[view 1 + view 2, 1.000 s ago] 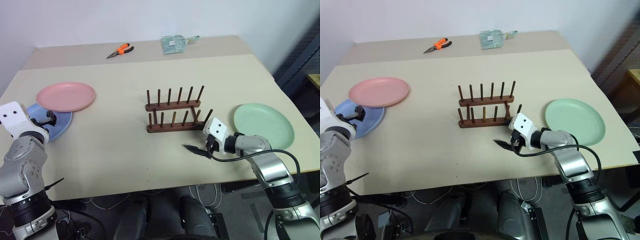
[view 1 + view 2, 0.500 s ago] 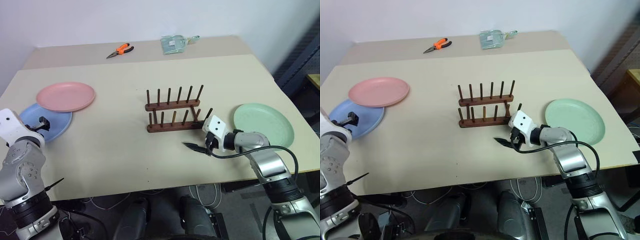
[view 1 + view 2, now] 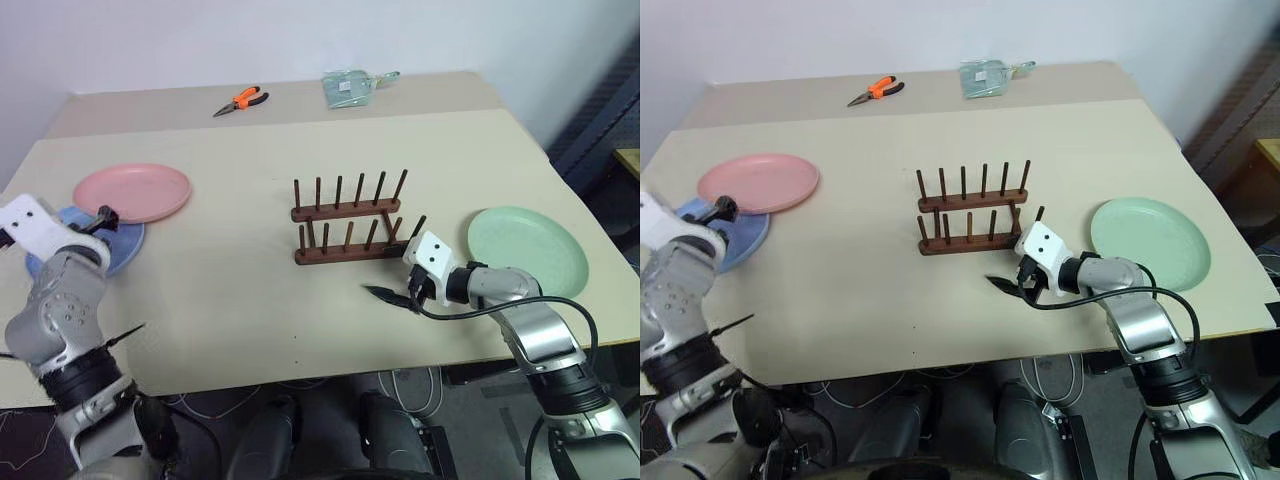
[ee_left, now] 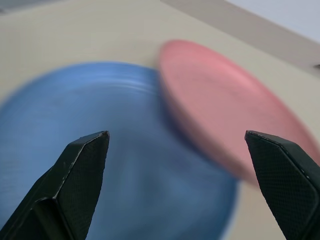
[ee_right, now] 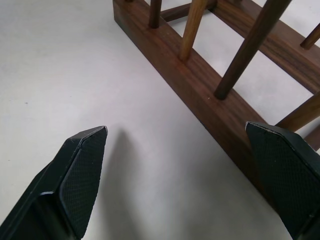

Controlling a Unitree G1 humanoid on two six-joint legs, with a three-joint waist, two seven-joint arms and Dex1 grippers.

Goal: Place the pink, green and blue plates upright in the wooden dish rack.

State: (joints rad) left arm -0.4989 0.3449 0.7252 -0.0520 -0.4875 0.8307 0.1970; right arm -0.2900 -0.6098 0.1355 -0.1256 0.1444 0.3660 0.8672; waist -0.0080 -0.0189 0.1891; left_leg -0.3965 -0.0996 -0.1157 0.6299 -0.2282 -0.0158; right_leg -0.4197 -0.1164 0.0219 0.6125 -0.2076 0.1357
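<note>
In the middle of the beige table (image 3: 250, 300) stands the wooden dish rack (image 3: 348, 222), with two dark base bars and thin upright pegs; no plate is in it. At the robot's left side lie two plates flat on the table: the pink plate (image 3: 132, 192) and the blue plate (image 3: 120, 248). The pink one overlaps the far edge of the blue one, and this is plain in the left wrist view, where the pink rim (image 4: 220, 115) lies over the blue surface (image 4: 100, 150). The green plate (image 3: 527, 250) lies flat alone at the robot's right side, well apart from the other two and near the table's right edge.

The left gripper (image 4: 182, 185) is over the near part of the blue plate and points toward both plates. Its two black fingers (image 4: 82, 180) stand wide apart and hold nothing. The right gripper (image 3: 398, 296) is low over the table, just beside the near bar of the rack, between the rack and the green plate. Its fingers (image 5: 80, 175) are spread wide too and they grip nothing.

At the far side of the table lie orange pliers (image 3: 241, 100) and a clear plastic bag (image 3: 351, 88).
</note>
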